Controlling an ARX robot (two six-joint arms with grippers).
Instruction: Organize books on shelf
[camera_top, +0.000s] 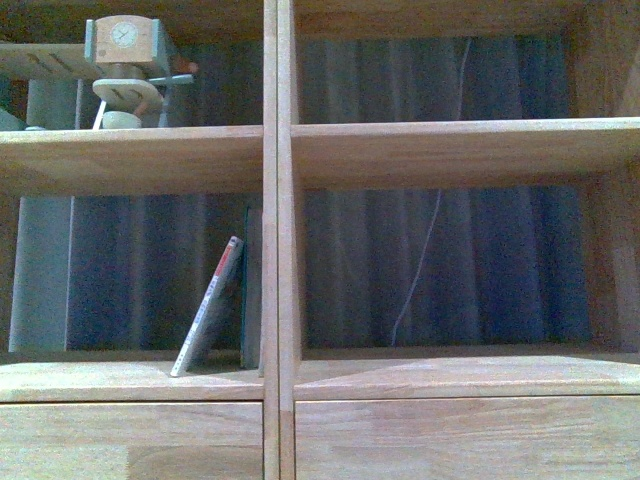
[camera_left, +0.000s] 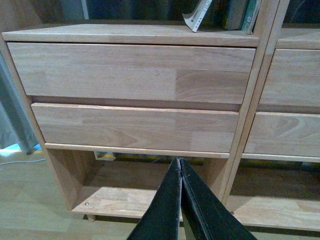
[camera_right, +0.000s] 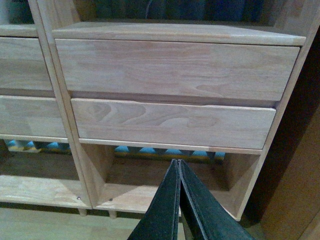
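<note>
The light-wood shelf (camera_top: 278, 250) fills the front view. In its lower left compartment a thin white book (camera_top: 208, 308) with a red-white spine leans to the right against a thin dark teal book (camera_top: 251, 290), which stands upright by the central divider. From the left wrist view the white book's lower corner (camera_left: 198, 17) and the teal book (camera_left: 250, 17) show above the drawers. My left gripper (camera_left: 179, 161) is shut and empty, low in front of the left drawers (camera_left: 130, 72). My right gripper (camera_right: 178, 162) is shut and empty, low before the right drawers (camera_right: 175, 65). Neither arm shows in the front view.
A wooden clock-faced toy (camera_top: 128, 72) stands in the upper left compartment. A white cable (camera_top: 420, 260) hangs behind the open back before a dark curtain. A darker brown cabinet (camera_right: 295, 180) stands beside the shelf's right side. Open bottom compartments (camera_left: 135, 190) sit under the drawers.
</note>
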